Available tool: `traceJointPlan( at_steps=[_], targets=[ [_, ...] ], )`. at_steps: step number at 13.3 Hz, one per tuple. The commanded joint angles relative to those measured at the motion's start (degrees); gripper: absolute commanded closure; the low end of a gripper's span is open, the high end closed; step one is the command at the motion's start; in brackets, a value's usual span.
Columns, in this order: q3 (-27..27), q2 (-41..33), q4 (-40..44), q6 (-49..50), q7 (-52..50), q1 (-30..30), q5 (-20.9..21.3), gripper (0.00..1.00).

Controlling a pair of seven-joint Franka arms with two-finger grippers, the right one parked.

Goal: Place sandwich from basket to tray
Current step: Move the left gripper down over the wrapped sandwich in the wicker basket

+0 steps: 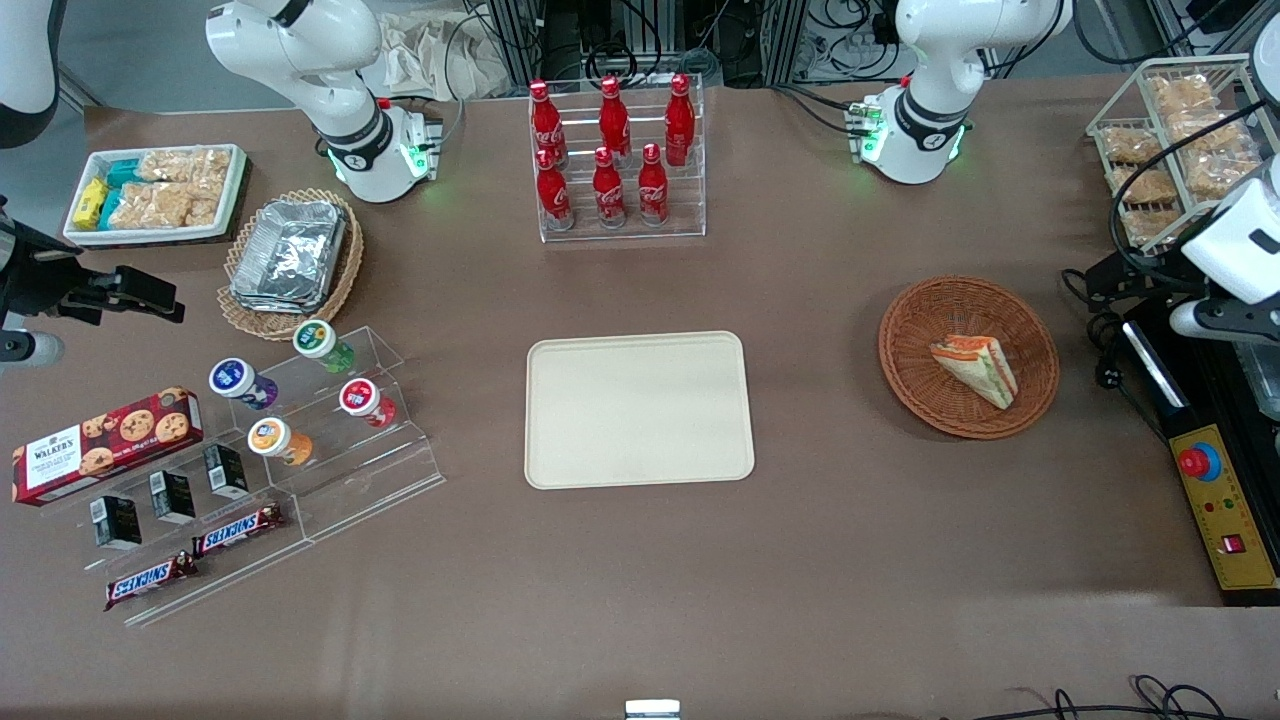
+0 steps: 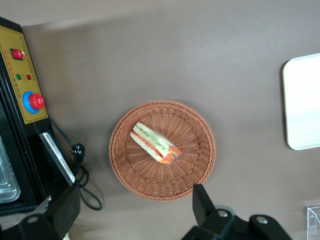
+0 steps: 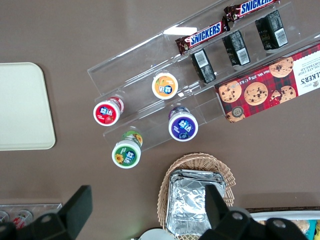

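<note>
While the sandwich [image 2: 155, 142] lies on its side in the middle of the basket [image 2: 200, 127], wrapped and untouched, nothing of the task is done yet. The basket sits on the brown desk [image 1: 850, 560] toward the working arm's end, well apart from the tray [image 1: 640, 410], which lies bare at the desk's middle. Seen from the left wrist, the gripper [image 2: 131, 202] hangs high above the basket's edge with its two fingers [image 2: 201, 200] spread wide and nothing between them; it touches neither basket nor sandwich. Everything is left to do, as I judge it: come down over the wedge, close on it, lift it clear of the wicker rim, carry it across the open desk and set it on the tray.
</note>
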State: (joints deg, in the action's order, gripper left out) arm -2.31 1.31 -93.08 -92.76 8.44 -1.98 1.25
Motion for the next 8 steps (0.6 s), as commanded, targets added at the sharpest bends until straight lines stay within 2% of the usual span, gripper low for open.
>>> traceJointPlan(
  at_steps=[1,3,5,8],
  targets=[
    [-0.06,2.64,3.78,1.97,0.53,-0.39,-1.17,0.00],
    [0.11,2.64,3.17,2.32,-1.74,-0.48,-0.73,0.00],
    [0.03,2.12,0.36,1.72,-21.51,-0.83,-1.08,0.00],
    [-1.11,-1.39,-10.86,-6.70,-36.41,-0.74,-0.46,0.00]
  ],
)
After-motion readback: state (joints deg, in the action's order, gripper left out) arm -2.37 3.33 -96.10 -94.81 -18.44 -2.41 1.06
